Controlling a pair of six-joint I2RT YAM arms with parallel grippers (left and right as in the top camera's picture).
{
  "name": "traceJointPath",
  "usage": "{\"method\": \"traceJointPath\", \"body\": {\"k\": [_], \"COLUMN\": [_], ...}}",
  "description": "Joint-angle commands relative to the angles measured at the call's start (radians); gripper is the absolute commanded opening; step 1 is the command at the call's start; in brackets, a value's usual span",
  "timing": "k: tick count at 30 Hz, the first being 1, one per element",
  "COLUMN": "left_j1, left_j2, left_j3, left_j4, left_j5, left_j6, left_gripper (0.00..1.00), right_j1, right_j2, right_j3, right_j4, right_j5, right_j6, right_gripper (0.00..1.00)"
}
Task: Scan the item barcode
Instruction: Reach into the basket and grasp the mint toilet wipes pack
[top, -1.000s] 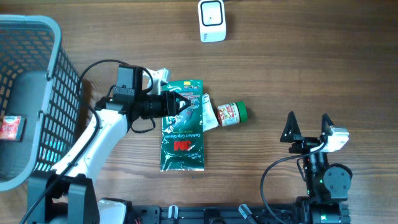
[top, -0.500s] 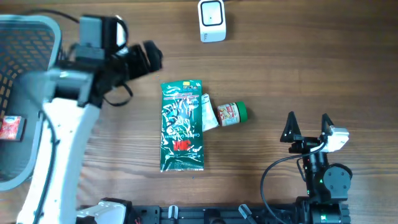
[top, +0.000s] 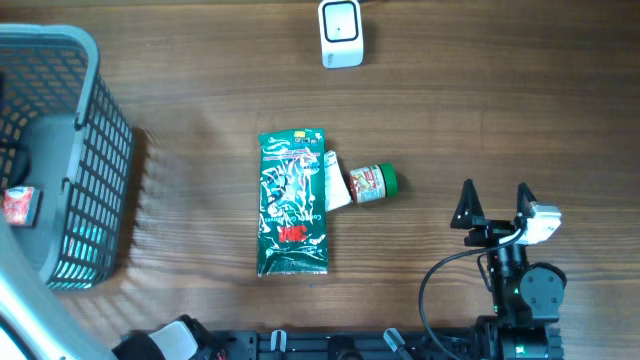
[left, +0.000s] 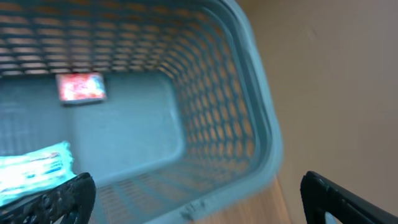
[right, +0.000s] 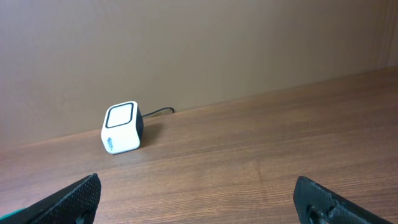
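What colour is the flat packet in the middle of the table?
The packet is dark green with a red logo, clearest in the overhead view.

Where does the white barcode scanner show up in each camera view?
Overhead: the scanner stands at the top edge, just right of centre.
Left wrist: not in it; that view looks into the grey basket.
Right wrist: the scanner sits left of centre, near the wall, cable trailing right.
Shared landmark: the wooden table.
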Motion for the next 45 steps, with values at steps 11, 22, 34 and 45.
{"method": "traceJointPath", "body": {"k": [11, 22, 34, 45], "left_j1": [0.188, 0.176, 0.132, 0.132], "left_j2": [0.490, 0.644, 0.645, 0.645], "left_j3": [0.012, -0.130, -0.506, -0.531], "left_j4": [-0.289, -0.238, 0.056, -0.064], "left_j5": [0.011, -0.088, -0.109, -0.143], "left_j6": [-0.045, 0.007, 0.002, -0.023], "left_gripper": [0.98, 0.97, 0.88, 0.04], "right_j1": [0.004, 0.004, 0.004, 0.004], "right_j2": [-0.005, -0.005, -0.005, -0.005], "right_j3": [-0.001, -0.001, -0.001, -0.001], "right_j4": [0.004, 0.004, 0.004, 0.004], "right_j5": [-0.004, -0.004, -0.004, -0.004], "right_j6": [-0.018, -0.019, -0.019, -0.019], "right_gripper": [1.00, 1.00, 1.00, 1.00]}}
